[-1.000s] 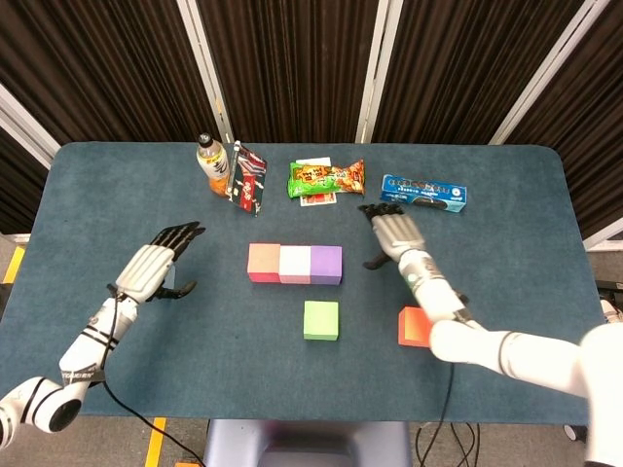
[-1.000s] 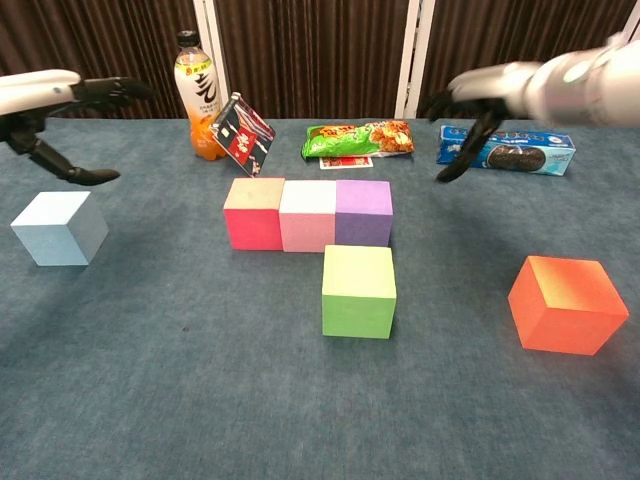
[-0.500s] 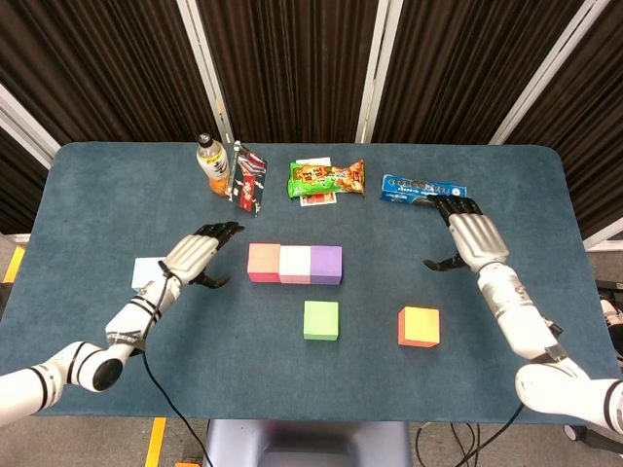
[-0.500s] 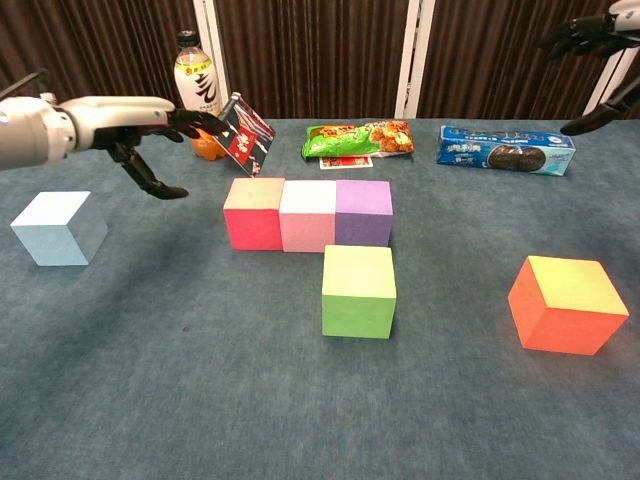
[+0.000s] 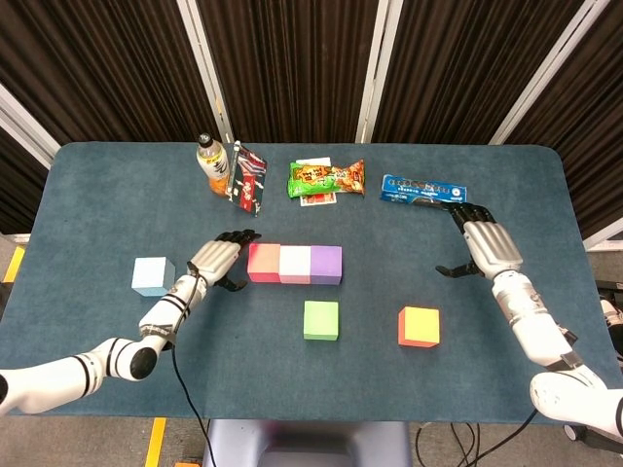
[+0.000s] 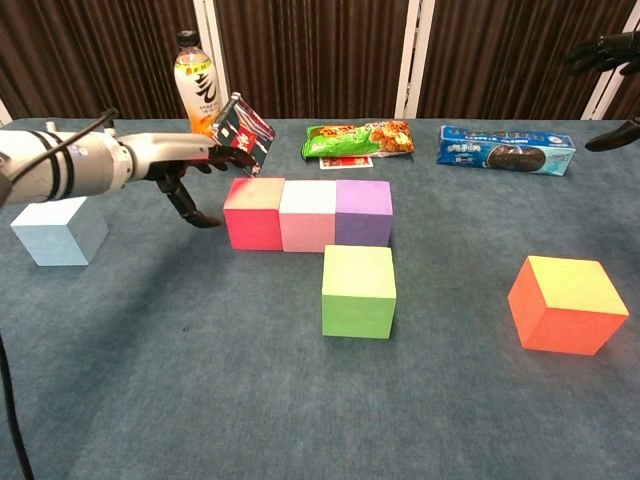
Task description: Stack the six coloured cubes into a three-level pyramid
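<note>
Reaching left robot hand (image 5: 219,260), fingers spread, empty, beside pink foam cube (image 5: 264,262) ending three-cube row on table (image 5: 97,195) | right robot hand (image 5: 484,243) spread, empty | likely light, slightly soft; pinch opposite flat faces

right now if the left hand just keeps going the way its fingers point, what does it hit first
Most likely the red cube, the left end of the three-cube row. The left hand is open, its fingertips nearly at that cube's left face with nothing between. The hand's height above the table is unclear, so it might pass over.
</note>
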Action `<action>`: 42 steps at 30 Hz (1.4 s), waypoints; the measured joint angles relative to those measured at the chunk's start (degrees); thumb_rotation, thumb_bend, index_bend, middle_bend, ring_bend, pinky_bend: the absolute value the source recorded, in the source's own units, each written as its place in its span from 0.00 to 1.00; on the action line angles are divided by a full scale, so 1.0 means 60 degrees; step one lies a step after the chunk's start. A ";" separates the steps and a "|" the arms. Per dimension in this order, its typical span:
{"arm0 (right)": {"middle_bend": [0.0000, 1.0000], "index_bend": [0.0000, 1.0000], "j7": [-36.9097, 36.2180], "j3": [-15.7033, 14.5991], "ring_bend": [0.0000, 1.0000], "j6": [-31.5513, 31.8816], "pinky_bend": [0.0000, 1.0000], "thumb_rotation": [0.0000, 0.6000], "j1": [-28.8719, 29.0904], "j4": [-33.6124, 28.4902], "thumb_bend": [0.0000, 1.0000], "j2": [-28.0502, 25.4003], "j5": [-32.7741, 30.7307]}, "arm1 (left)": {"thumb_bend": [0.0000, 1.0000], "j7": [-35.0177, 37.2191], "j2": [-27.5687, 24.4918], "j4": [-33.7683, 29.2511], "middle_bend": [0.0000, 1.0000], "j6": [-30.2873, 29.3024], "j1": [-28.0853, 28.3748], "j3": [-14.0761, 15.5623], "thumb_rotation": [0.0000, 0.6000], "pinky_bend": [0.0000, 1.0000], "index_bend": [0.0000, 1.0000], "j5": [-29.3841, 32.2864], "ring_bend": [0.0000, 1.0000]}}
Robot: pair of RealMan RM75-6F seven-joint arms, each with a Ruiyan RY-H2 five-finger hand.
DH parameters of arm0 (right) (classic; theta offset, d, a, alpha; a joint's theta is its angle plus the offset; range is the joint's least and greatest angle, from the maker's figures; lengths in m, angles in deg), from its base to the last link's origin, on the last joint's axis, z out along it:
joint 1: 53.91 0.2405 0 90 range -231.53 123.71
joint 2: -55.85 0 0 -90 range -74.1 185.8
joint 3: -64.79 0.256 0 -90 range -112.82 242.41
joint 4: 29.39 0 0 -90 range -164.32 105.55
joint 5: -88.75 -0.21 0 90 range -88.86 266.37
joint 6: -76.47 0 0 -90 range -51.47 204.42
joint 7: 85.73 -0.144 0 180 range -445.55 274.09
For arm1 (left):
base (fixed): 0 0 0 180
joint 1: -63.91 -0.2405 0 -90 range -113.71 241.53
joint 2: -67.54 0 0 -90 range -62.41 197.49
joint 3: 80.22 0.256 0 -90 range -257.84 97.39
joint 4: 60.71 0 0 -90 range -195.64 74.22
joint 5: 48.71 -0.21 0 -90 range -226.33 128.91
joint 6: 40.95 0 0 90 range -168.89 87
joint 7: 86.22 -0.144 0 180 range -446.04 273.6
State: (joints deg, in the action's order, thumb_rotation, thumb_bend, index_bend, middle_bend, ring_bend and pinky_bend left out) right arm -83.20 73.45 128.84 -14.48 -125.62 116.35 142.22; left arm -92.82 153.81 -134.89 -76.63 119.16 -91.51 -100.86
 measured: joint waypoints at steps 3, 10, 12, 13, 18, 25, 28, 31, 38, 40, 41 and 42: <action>0.17 0.08 -0.0068 0.0012 0.03 -0.0104 0.11 1.00 -0.0051 0.0115 0.27 0.0051 0.0061 | 0.32 -0.0050 0.0273 0.0247 0.03 0.0015 0.0113 -0.0006 1.00 0.08 0.02 0.0165 0.00; 0.17 0.08 -0.0167 0.0064 0.03 -0.0265 0.11 1.00 -0.0147 0.0406 0.27 0.0196 0.0109 | 0.32 0.0025 0.0709 0.0670 0.09 0.0030 0.0253 -0.0079 1.00 0.08 0.07 0.0333 0.04; 0.17 0.08 -0.0188 0.0089 0.03 -0.0313 0.11 1.00 -0.0170 0.0470 0.27 0.0238 0.0115 | 0.32 0.0143 0.0781 0.0727 0.10 0.0072 0.0272 -0.0135 1.00 0.09 0.08 0.0365 0.05; 0.17 0.08 -0.0194 0.0100 0.03 -0.0335 0.11 1.00 -0.0179 0.0493 0.27 0.0250 0.0118 | 0.32 0.0196 0.0815 0.0758 0.11 0.0098 0.0283 -0.0160 1.00 0.09 0.09 0.0372 0.06; 0.17 0.08 -0.0220 0.0152 0.03 -0.0396 0.11 1.00 -0.0228 0.0583 0.27 0.0299 0.0142 | 0.32 0.0303 0.1044 0.1018 0.18 0.0068 0.0329 -0.0227 1.00 0.10 0.14 0.0302 0.11; 0.17 0.08 -0.0239 0.0201 0.03 -0.0452 0.11 1.00 -0.0308 0.0664 0.27 0.0342 0.0153 | 0.32 0.0390 0.1325 0.1397 0.32 -0.0175 0.0318 -0.0292 1.00 0.14 0.26 0.0137 0.22; 0.17 0.08 -0.0236 0.0222 0.03 -0.0473 0.11 1.00 -0.0335 0.0669 0.27 0.0339 0.0164 | 0.32 0.0397 0.1414 0.1529 0.35 -0.0269 0.0291 -0.0291 1.00 0.14 0.29 0.0008 0.25; 0.17 0.08 -0.0242 0.0254 0.03 -0.0468 0.11 1.00 -0.0361 0.0661 0.27 0.0330 0.0176 | 0.32 0.0425 0.1425 0.1552 0.36 -0.0274 0.0263 -0.0287 1.00 0.14 0.29 -0.0074 0.25; 0.17 0.08 -0.0271 0.0307 0.03 -0.0431 0.11 1.00 -0.0454 0.0607 0.27 0.0286 0.0223 | 0.32 0.0540 0.1289 0.1474 0.36 -0.0219 0.0195 -0.0273 1.00 0.14 0.29 -0.0329 0.25; 0.17 0.08 -0.0283 0.0321 0.03 -0.0430 0.11 1.00 -0.0475 0.0608 0.27 0.0278 0.0226 | 0.32 0.0566 0.1241 0.1438 0.35 -0.0210 0.0175 -0.0262 1.00 0.14 0.29 -0.0404 0.25; 0.17 0.08 -0.0289 0.0328 0.03 -0.0433 0.11 1.00 -0.0484 0.0608 0.27 0.0273 0.0232 | 0.32 0.0591 0.1216 0.1415 0.35 -0.0202 0.0162 -0.0257 1.00 0.14 0.29 -0.0449 0.25; 0.17 0.08 -0.0285 0.0329 0.03 -0.0436 0.11 1.00 -0.0494 0.0608 0.27 0.0268 0.0236 | 0.32 0.0613 0.1200 0.1394 0.35 -0.0196 0.0153 -0.0256 1.00 0.14 0.29 -0.0477 0.25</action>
State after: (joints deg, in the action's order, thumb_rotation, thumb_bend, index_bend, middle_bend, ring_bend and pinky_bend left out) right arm -84.91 75.42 126.22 -17.45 -121.97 117.96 143.63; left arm -89.14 161.01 -126.52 -77.80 120.07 -93.04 -103.73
